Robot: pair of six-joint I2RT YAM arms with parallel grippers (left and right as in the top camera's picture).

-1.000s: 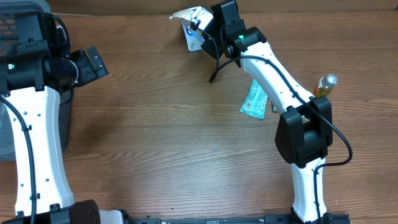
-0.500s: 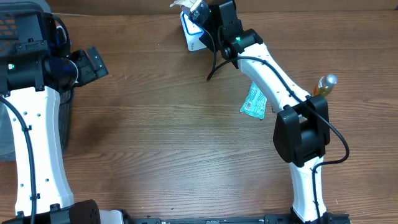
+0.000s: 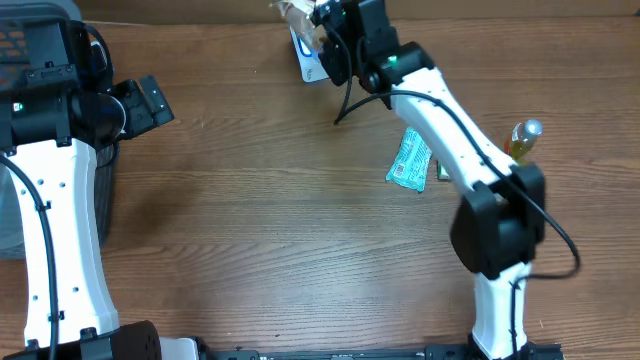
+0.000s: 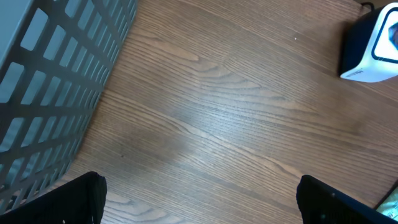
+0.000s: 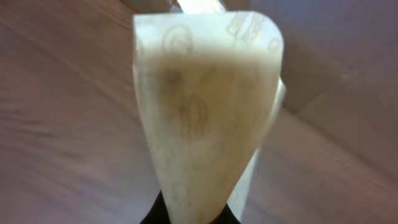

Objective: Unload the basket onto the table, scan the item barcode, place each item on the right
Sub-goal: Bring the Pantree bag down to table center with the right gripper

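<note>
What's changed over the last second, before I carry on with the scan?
The right tool, shut on the pale packet, lifted it higher, by the scanner. Nothing grabbed or released. The left tool, open, and the teal packet stayed put.

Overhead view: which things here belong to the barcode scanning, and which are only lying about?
In the job:
- right gripper, shut on the pale packet
- white and blue scanner, close to that packet

Lying about for now:
- teal packet on the table
- bottle with silver cap
- grey basket
- left gripper, open and holding nothing
</note>
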